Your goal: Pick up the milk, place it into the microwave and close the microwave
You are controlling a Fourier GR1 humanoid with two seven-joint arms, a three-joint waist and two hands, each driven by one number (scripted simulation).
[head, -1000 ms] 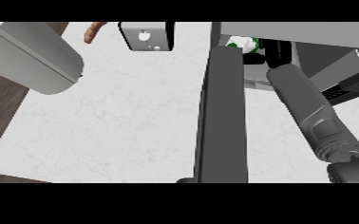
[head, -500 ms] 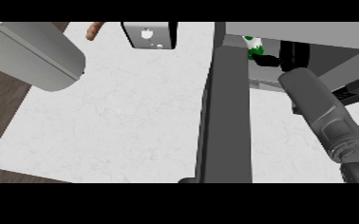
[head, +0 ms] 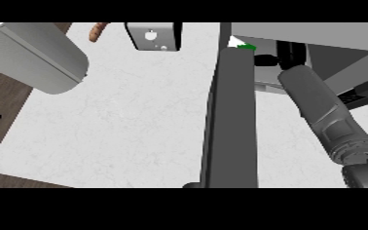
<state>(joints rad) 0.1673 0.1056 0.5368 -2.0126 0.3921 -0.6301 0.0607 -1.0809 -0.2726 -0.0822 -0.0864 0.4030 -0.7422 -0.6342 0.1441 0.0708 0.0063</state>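
Observation:
The microwave stands at the upper right with its door swung open, showing edge-on as a dark slab down the middle of the head view. Just past the door's top edge only the white tip and green cap of the milk show. My right forearm reaches in from the lower right toward the microwave's opening. My right hand is beside the milk and mostly hidden, with dark fingers curled near the carton. A grey object stands at the upper left, and my left arm is out of view.
On the white counter, a small grey box with white spots stands at the back. A brown sausage-like item lies left of it. Dark wood shows past the counter's left edge.
The milk and my right hand shifted right, then back left, and the milk is now mostly behind the door's top edge. My right forearm pushed slightly further in. The grey object at the upper left has not moved.

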